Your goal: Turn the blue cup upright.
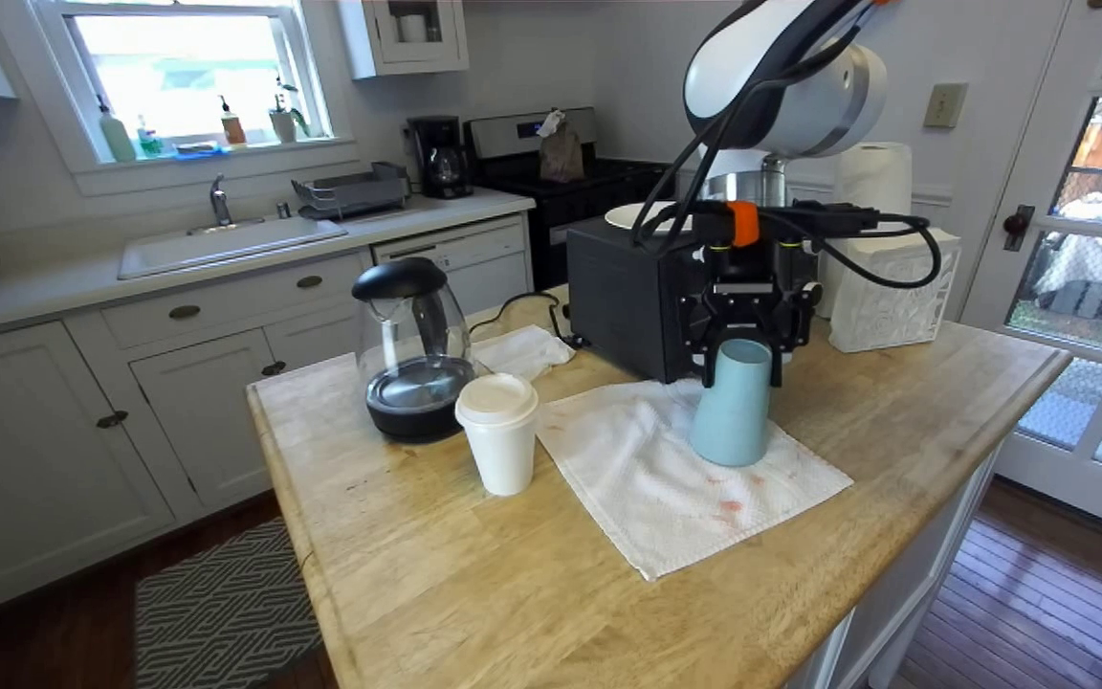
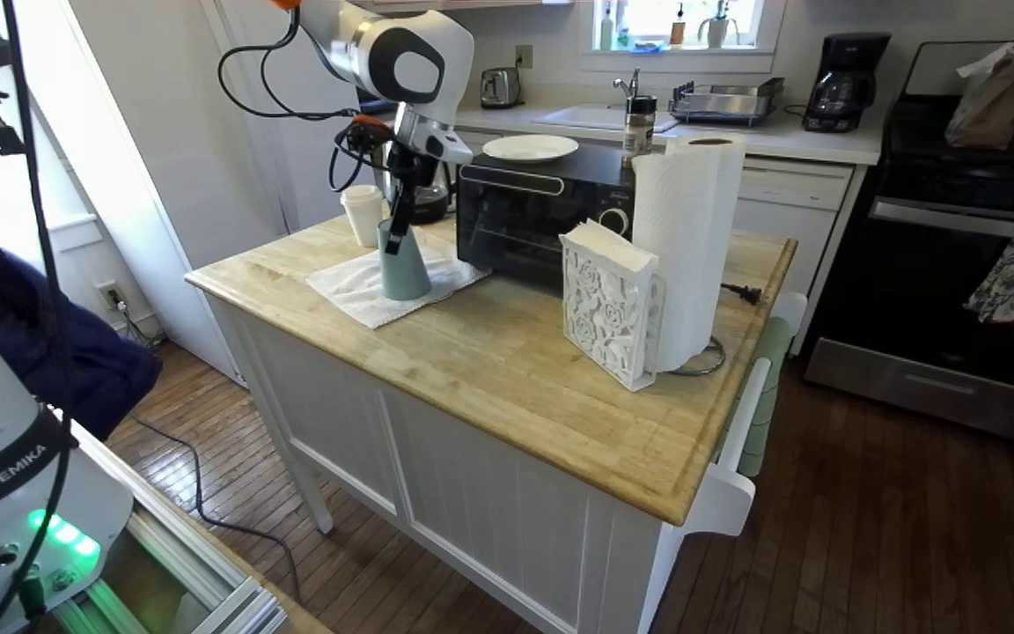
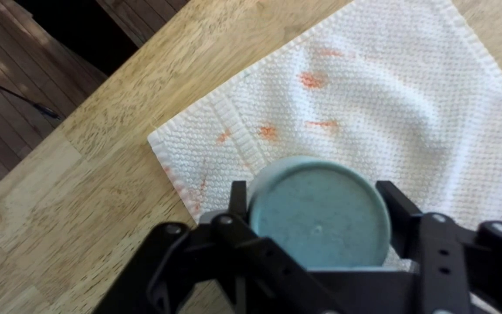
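Over on the wooden counter (image 1: 436, 593) sits a black toaster oven (image 1: 620, 297), with a rumpled, orange-spotted white towel (image 1: 642, 474) just beside it and a glass kettle (image 1: 412, 354) nearby. I can see the jaws pinching the light blue tumbler (image 1: 733, 411) by its sides as it stands upside down on that towel. A lidded white takeaway cup (image 1: 498, 440) stands near the kettle.

White and black arm (image 2: 419, 75), black cables (image 1: 936, 251), orange band (image 1: 744, 223), black fingers (image 3: 399, 218), blurred screws (image 3: 173, 229), probably silver.
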`<action>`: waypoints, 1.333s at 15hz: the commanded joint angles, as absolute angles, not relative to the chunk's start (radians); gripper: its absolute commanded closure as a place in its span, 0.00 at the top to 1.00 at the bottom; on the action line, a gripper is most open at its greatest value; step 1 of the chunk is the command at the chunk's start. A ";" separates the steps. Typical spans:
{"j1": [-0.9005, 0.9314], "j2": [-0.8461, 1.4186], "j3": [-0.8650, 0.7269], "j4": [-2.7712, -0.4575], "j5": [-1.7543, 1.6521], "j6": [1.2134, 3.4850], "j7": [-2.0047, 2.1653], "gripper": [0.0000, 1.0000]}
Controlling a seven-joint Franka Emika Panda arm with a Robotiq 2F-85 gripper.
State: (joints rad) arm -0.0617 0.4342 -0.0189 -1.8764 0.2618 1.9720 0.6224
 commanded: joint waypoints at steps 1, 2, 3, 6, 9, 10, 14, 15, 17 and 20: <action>-0.052 0.476 -0.040 -1.815 0.304 1.913 0.623 0.47; -0.048 0.472 -0.042 -1.817 0.303 1.915 0.631 0.47; -0.039 0.460 -0.046 -1.831 0.298 1.937 0.647 0.47; -0.011 0.411 -0.054 -1.888 0.276 2.015 0.702 0.47; 0.026 0.361 -0.065 -1.944 0.248 2.109 0.766 0.47; 0.041 0.345 -0.070 -1.967 0.231 2.147 0.797 0.47; 0.095 0.292 -0.097 -2.049 0.122 2.256 0.955 0.47; 0.106 0.282 -0.104 -2.067 0.080 2.279 1.000 0.47; 0.123 0.264 -0.111 -2.108 0.005 2.334 1.082 0.47; 0.143 0.246 -0.120 -2.166 -0.107 2.421 1.202 0.47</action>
State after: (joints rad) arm 0.1110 0.2969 -0.0996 -2.0811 -0.0062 2.3340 1.0828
